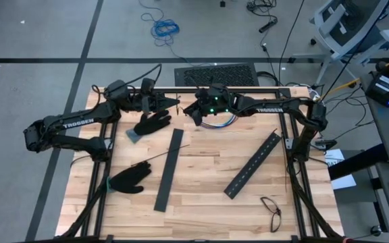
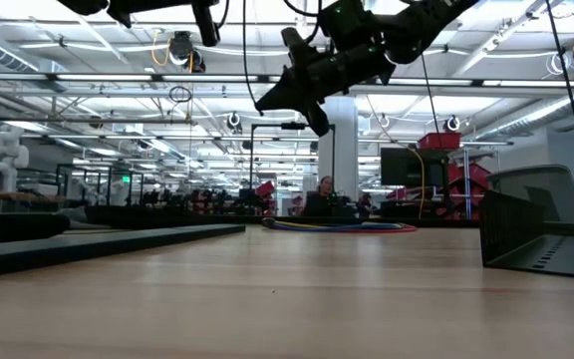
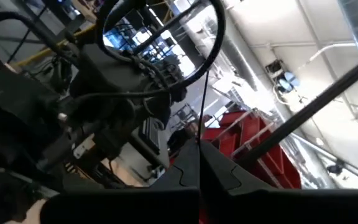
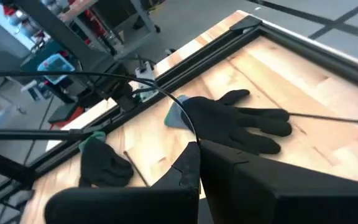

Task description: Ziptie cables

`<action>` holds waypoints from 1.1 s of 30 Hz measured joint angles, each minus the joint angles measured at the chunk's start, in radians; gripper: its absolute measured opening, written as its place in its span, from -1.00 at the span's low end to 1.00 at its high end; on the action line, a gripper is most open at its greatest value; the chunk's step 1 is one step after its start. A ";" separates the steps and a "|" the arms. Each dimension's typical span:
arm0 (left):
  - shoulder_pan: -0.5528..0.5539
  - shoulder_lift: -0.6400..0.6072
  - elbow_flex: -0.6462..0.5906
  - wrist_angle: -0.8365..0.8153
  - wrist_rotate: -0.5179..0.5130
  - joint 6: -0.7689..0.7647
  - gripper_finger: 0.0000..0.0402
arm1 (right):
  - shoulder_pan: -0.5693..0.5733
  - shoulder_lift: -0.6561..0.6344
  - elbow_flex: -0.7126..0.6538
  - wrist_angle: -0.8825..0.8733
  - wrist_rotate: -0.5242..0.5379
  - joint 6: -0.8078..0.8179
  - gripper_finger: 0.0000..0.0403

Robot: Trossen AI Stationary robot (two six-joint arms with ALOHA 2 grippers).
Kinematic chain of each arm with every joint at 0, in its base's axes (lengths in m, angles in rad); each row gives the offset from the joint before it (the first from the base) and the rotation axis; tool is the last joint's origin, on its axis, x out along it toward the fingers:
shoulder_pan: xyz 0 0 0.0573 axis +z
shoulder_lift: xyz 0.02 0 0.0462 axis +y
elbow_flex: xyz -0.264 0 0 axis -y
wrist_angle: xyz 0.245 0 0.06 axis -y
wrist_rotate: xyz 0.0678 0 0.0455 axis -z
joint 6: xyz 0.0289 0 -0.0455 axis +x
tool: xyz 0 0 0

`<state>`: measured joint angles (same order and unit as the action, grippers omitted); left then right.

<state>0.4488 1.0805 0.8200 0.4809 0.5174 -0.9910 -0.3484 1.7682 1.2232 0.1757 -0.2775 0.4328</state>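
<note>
A: Overhead first. Both arms up at the far edge of the worktop point(image 1: 201, 158). Left gripper point(image 1: 171, 102) and right gripper point(image 1: 189, 110) point at each other, close together, above the wood.

B: Cables?

A: Cables point(image 1: 218, 122) lie on the worktop right under the right arm's wrist, a small coloured loop. The level camera shows them as a flat red, blue and yellow pile point(image 2: 339, 226) far across the wood; no gripper touches them there.

B: Zipties?

A: One ziptie point(image 1: 155, 157) lies loose by the long black bar point(image 1: 169, 169), near the lower glove point(image 1: 128, 180). The wrist cameras add what overhead misses: a thin dark strip point(image 3: 201, 118) comes straight out of the left jaws, which are clenched on it. The right jaws are likewise pressed together with a thin strip point(image 4: 182, 112) curving out of them.

B: Anything else?

A: The right wrist camera looks down on the upper glove point(image 4: 238, 121) with a pale scrap under it, plus the second glove point(image 4: 104, 163). Overhead: second slotted bar point(image 1: 252, 164) and eyeglasses point(image 1: 271, 210) on the right side. The level view shows only the right gripper hanging high, tilted downward.
</note>
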 joint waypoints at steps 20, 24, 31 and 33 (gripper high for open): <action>0.195 -0.100 0.000 -0.001 0.011 0.088 -1.00 | 0.018 -0.106 0.000 -0.180 -0.015 -0.025 -0.35; 0.197 -0.101 0.000 -0.004 0.035 0.149 -1.00 | 0.018 -0.142 0.000 -0.238 -0.011 -0.061 -0.16; 0.162 -0.101 0.000 -0.052 0.089 0.622 -1.00 | -0.001 -0.172 -0.005 -0.293 0.015 0.302 -0.14; 0.145 -0.101 0.000 -0.081 0.092 0.768 -1.00 | -0.008 -0.171 -0.025 -0.281 -0.004 0.463 -0.16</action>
<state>0.5936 0.9794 0.8200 0.3996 0.6093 -0.2234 -0.3565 1.5970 1.1978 -0.1054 -0.2815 0.8956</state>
